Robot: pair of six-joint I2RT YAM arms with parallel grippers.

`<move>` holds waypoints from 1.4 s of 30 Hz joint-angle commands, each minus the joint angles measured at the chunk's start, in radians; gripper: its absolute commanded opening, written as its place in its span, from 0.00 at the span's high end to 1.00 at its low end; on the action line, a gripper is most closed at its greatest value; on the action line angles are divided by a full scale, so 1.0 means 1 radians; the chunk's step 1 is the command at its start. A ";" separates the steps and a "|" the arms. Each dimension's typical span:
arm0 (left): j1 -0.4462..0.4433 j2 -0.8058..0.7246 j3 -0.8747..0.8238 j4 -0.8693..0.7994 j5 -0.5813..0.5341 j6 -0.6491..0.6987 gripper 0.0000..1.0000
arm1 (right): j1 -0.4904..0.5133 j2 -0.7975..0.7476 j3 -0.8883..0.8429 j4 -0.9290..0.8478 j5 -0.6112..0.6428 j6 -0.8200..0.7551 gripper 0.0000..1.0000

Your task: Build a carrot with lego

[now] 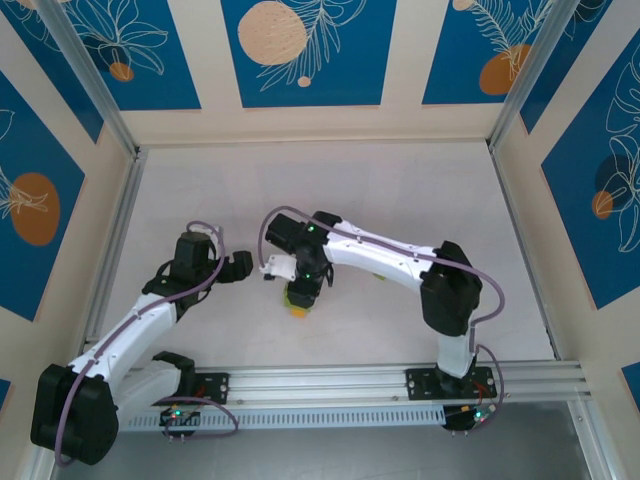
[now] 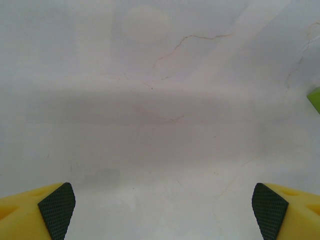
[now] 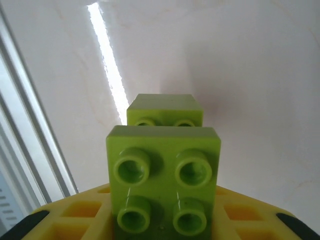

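The carrot (image 3: 163, 175) lies centred in the right tool (image 1: 298, 302), clenched. The left tool (image 2: 162, 210) gapes empty. Best to press bricks squarely, studs aligned.

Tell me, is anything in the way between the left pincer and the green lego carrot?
No, nothing I can see. The left pincer is open, and just bare table lies between it and the carrot.
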 commanded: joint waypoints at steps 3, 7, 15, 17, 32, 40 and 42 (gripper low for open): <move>0.014 -0.012 -0.018 0.039 0.043 0.020 0.06 | 0.051 -0.084 -0.090 0.083 0.004 -0.064 0.62; 0.014 -0.021 -0.019 0.034 0.041 0.024 0.06 | 0.077 -0.059 -0.097 0.070 0.042 -0.071 0.61; 0.014 -0.024 -0.019 0.033 0.041 0.025 0.06 | 0.101 -0.029 -0.098 0.074 0.078 -0.074 0.61; 0.014 -0.024 -0.020 0.034 0.041 0.025 0.06 | 0.103 -0.025 -0.104 0.079 0.079 -0.072 0.61; 0.014 -0.024 -0.021 0.034 0.039 0.028 0.06 | 0.105 0.006 -0.116 0.071 0.104 -0.078 0.48; 0.014 -0.046 -0.027 0.040 0.037 0.034 0.03 | 0.104 -0.097 -0.112 0.106 0.111 -0.073 0.34; 0.014 -0.067 -0.037 0.053 0.043 0.036 0.03 | 0.105 -0.147 -0.102 0.112 0.129 -0.066 0.33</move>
